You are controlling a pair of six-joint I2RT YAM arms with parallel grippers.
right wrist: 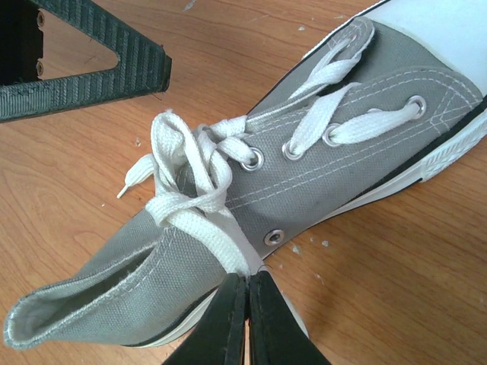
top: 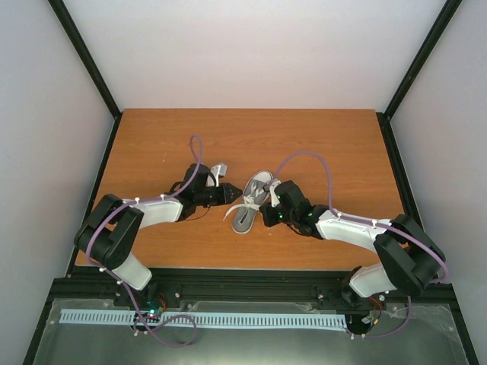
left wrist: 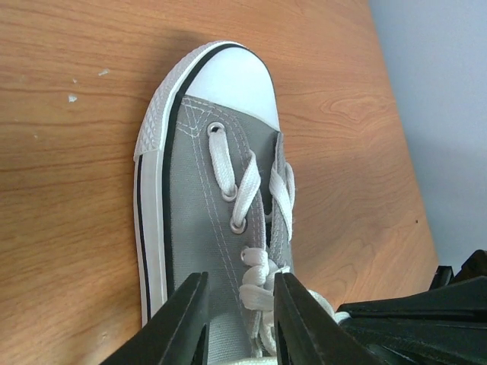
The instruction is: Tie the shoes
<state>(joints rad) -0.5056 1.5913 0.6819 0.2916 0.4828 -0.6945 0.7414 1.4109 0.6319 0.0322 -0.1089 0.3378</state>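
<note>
The wooden bench [top: 152,144] carries one small grey sneaker [top: 253,202] with white laces [right wrist: 190,205], near its middle. Some small white specks [left wrist: 72,97] lie beside it.

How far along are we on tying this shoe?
Done: laces are crossed into a loose knot at the sneaker's top eyelets. In hand: right gripper shut on one strand; left gripper open nearby. Left: no finished bow visible; one lace tip lies loose.

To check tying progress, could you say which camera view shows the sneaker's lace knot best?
The right wrist view: the lace knot is close and unobstructed. The left wrist view crops it at the frame's bottom; the top view shows only white strands.
</note>
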